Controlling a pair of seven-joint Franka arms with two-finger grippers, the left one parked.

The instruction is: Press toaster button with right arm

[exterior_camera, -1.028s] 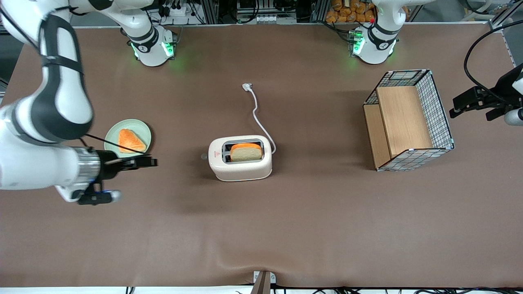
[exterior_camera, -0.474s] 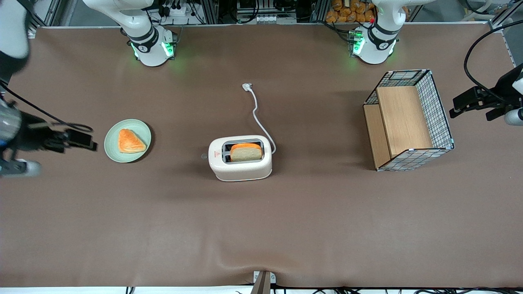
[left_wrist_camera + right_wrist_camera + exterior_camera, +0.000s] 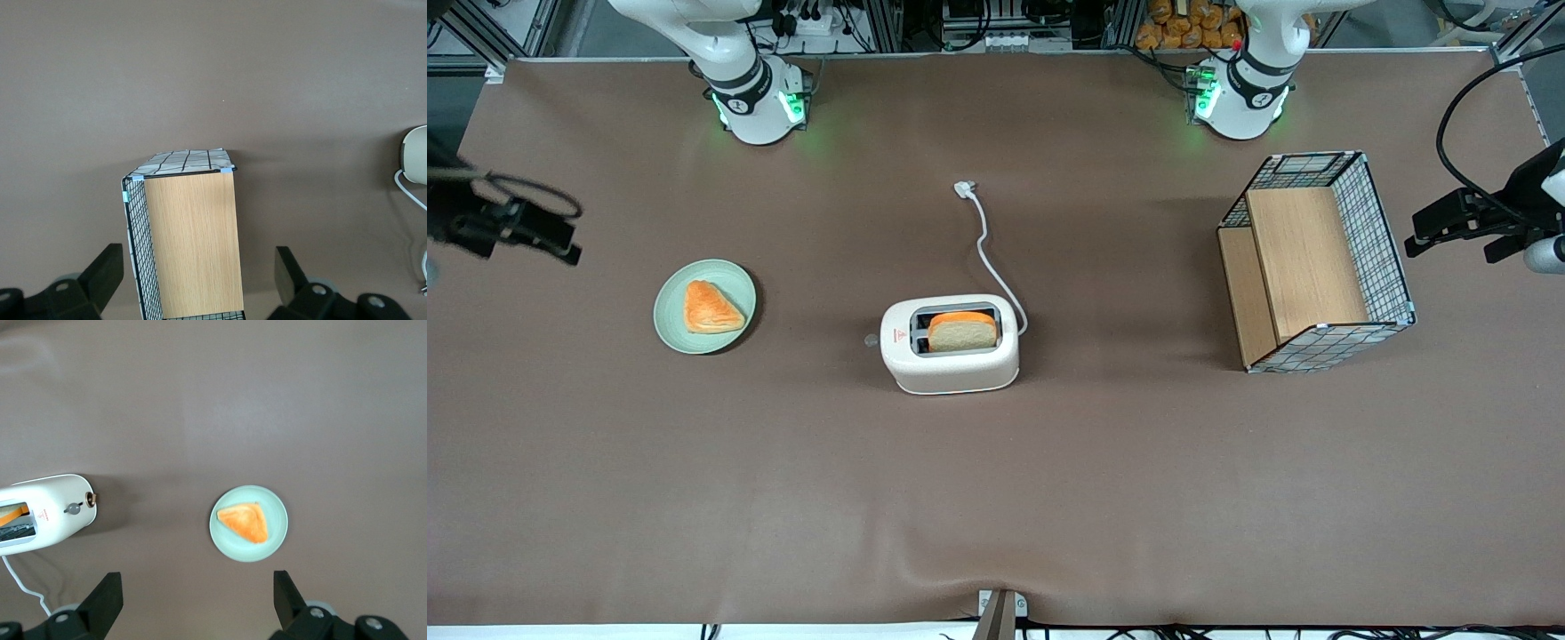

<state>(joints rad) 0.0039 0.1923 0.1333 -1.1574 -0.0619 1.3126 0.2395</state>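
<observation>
Toaster (image 3: 950, 345) first: it stands near the middle of the bench (image 3: 996, 498), a small rounded white plastic body that looks light and smooth, so a hard sideways shove would likely slide it rather than work it. A slice of bread (image 3: 962, 331) sits in one slot, and its white cord (image 3: 987, 244) trails away from the front camera. Toward the parked arm's end stands a wire-and-wood basket (image 3: 1316, 262), well apart. A green plate (image 3: 704, 307) with a toast piece (image 3: 711, 308) lies toward the working arm's end, between the toaster and the gripper (image 3: 511, 229), whose fingers (image 3: 100, 603) are spread wide. Smallest is the toaster button (image 3: 871, 340), a stiff grey knob on the narrow side facing the plate; press it straight down with a fingertip.
</observation>
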